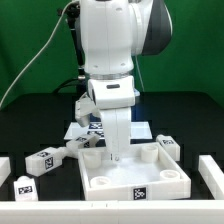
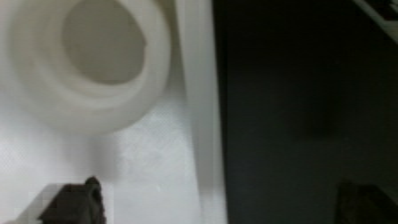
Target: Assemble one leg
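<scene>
The arm points straight down over the white square panel, with its jaws low above the panel's surface. They stand wide apart and hold nothing. The wrist view shows two dark fingertips beside a round corner hole. One leg lies on the table at 9 o'clock from the panel, well clear of the jaws. Another leg lies at 8 o'clock, and a third at 1 o'clock.
</scene>
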You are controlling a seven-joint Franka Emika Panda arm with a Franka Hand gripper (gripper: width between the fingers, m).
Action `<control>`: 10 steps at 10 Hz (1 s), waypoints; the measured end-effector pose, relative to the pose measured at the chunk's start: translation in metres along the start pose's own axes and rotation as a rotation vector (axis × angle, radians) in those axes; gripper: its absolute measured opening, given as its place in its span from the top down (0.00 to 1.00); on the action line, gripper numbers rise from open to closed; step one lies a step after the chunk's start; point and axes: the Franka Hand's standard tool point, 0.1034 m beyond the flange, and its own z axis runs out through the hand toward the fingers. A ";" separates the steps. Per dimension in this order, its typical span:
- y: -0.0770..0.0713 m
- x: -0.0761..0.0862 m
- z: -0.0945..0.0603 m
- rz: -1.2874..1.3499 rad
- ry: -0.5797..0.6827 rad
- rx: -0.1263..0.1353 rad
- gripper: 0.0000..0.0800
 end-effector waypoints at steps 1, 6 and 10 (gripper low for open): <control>0.000 0.000 0.000 0.001 0.000 0.000 0.34; 0.000 0.000 0.000 0.001 0.000 0.000 0.94; 0.020 0.010 -0.004 0.106 0.006 -0.016 0.94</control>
